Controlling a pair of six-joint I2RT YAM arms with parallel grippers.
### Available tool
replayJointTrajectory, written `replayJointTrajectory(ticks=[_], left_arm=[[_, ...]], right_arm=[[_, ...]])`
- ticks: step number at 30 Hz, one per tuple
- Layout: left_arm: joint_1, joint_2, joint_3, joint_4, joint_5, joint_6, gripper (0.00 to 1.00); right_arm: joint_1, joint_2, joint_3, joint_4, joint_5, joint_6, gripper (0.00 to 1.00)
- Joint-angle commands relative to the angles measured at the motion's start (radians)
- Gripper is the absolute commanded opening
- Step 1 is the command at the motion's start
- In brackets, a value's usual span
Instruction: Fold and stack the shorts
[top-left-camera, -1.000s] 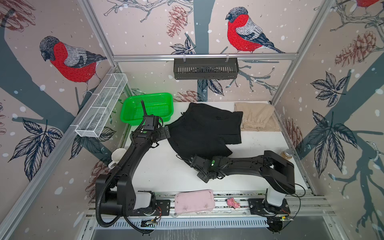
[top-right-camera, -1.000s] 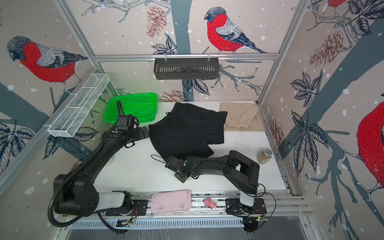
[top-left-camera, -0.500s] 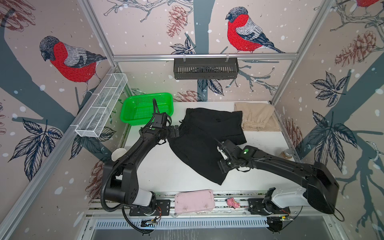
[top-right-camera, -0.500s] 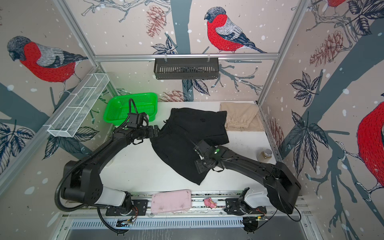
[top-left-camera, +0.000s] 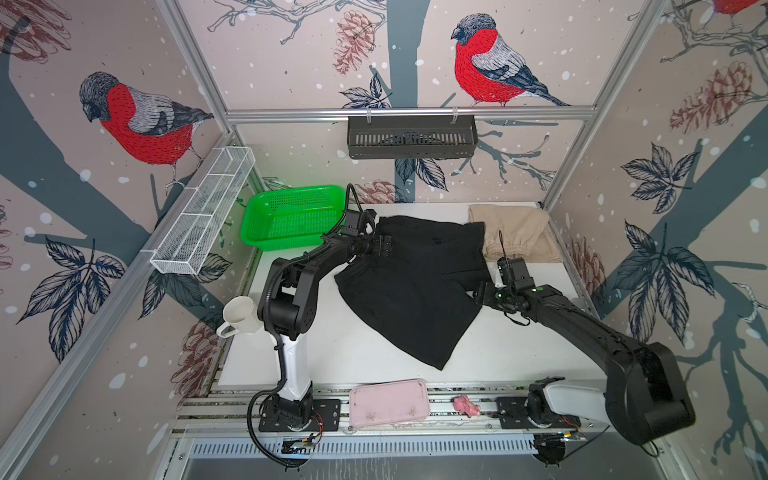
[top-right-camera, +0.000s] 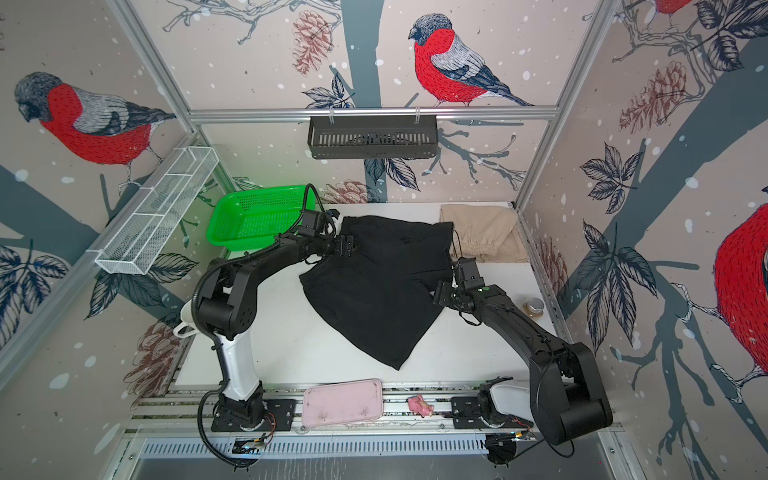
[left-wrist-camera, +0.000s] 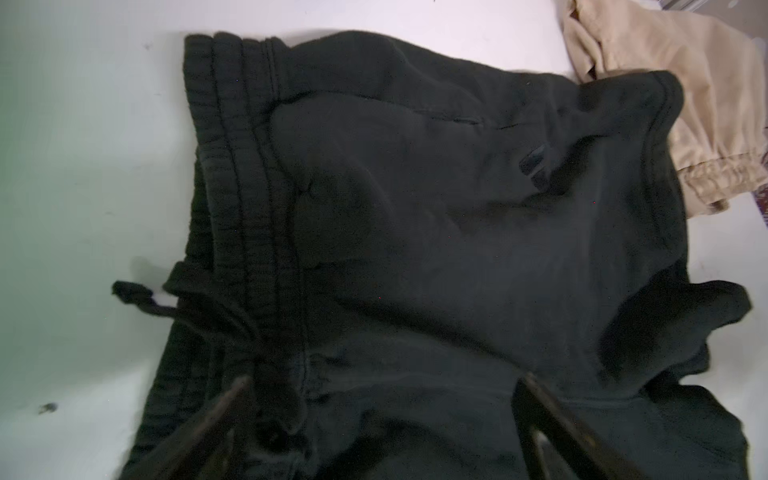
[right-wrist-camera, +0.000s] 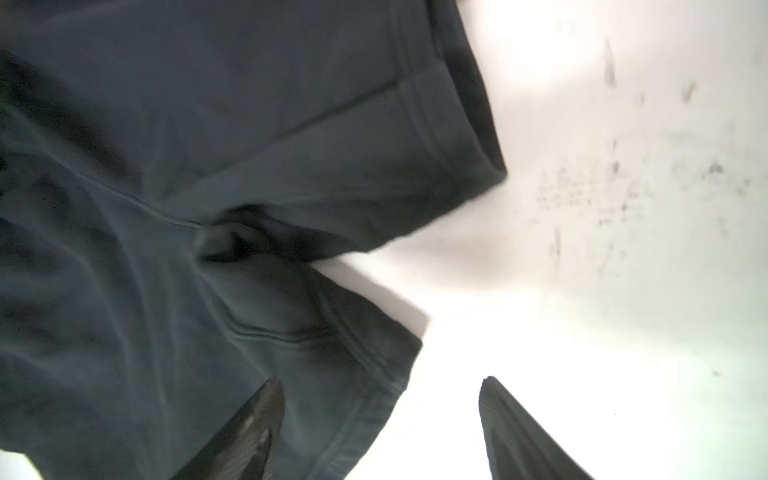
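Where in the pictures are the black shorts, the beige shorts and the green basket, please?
black shorts (top-left-camera: 409, 286), top view, middle of cloth.
beige shorts (top-left-camera: 513, 232), top view, folded middle.
green basket (top-left-camera: 291, 216), top view, mesh floor.

- No text, label, brand or number can be read in any view.
- The walls carry drawings of birds, pine cones and leaves.
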Motion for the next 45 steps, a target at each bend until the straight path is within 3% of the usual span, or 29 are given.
replayJointTrajectory(ticks=[1,9,15,25,34,42,44,45], left_arm=[[-0.002,0.015,-0.024,0.078,0.018,0.006,0.97],[0.004,0.002,-0.134,0.042,-0.172,-0.040,0.97],[0.018,-0.059,-0.270,0.108,-0.152,-0.117,0.97],[0.019,-0.133,-0.391,0.128,-0.174,-0.164,0.97],[0.067,-0.180,-0.429,0.090,-0.227,-0.207,0.97],[0.082,-0.232,-0.467,0.083,-0.275,-0.189,0.97],[0.083,-0.236,-0.475,0.089,-0.266,-0.189,0.97],[0.082,-0.239,-0.475,0.090,-0.260,-0.190,0.97]], right_arm=[[-0.012,-0.011,-0.050,0.044,-0.015,0.039,0.75],[-0.015,-0.002,-0.167,0.205,-0.028,0.113,0.67],[-0.008,0.076,-0.160,0.320,-0.036,0.104,0.58],[0.008,0.209,-0.081,0.365,-0.042,0.076,0.51],[0.042,0.320,0.040,0.322,0.017,0.018,0.03],[0.026,0.348,0.314,0.124,0.250,-0.127,0.01],[0.008,0.376,0.364,0.092,0.241,-0.149,0.02],[-0.001,0.400,0.388,0.071,0.224,-0.157,0.08]])
